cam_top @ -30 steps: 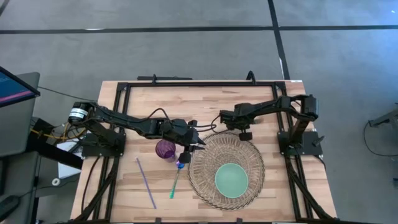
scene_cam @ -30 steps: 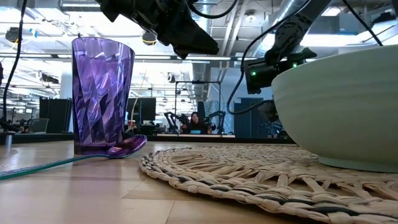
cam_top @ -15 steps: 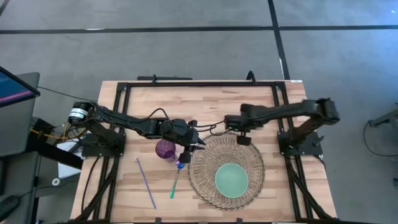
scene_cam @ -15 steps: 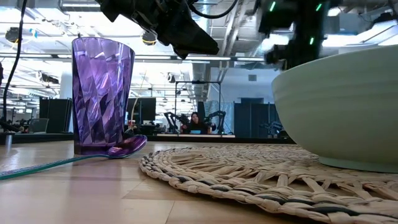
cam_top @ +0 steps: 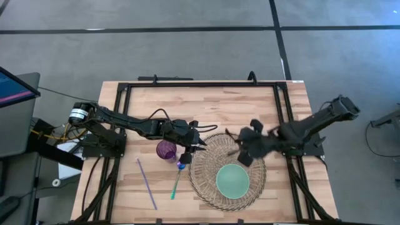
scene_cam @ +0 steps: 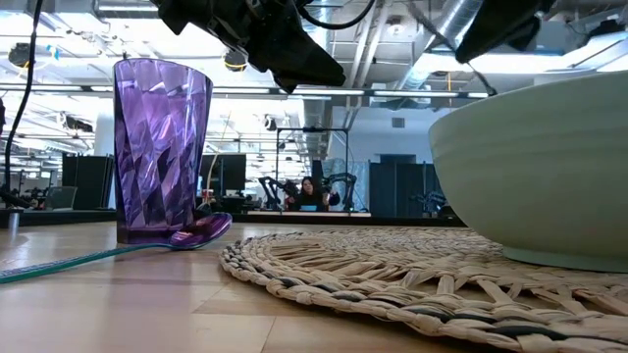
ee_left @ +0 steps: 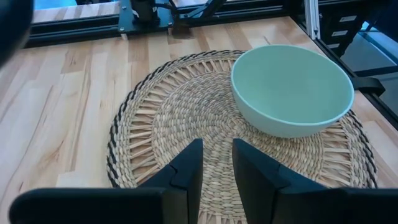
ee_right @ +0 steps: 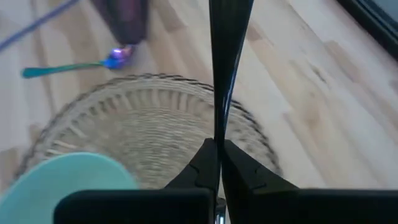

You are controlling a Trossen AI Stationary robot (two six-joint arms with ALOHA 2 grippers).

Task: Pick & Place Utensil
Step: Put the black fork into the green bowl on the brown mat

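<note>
A spoon (cam_top: 177,180) with a green handle and a purple bowl lies flat on the wood table beside a purple cup (cam_top: 166,150); its bowl shows by the cup's foot in the low view (scene_cam: 201,231). My left gripper (cam_top: 196,148) hovers over the left rim of a woven placemat (cam_top: 206,181), its fingers a little apart and empty, as shown in the left wrist view (ee_left: 216,167). My right gripper (cam_top: 242,149) is over the placemat's far part, shut on a thin black utensil (ee_right: 227,56). A pale green bowl (cam_top: 232,180) stands on the placemat. My right gripper pinches the black utensil's near end (ee_right: 219,134) between its two fingers. The utensil runs straight out along the fingers, seen edge-on. It is lifted clear above the placemat.
A thin purple stick (cam_top: 147,183) lies on the wood near the table's left front. The black frame rails (cam_top: 200,83) run along the table's far and side edges. Bare wood lies on the far half (cam_top: 187,103).
My right arm has swung from the table's far side toward the near edge, carrying the black utensil from beyond the placemat to over its far part. My left gripper, the cup, the spoon and the bowl have kept still.
</note>
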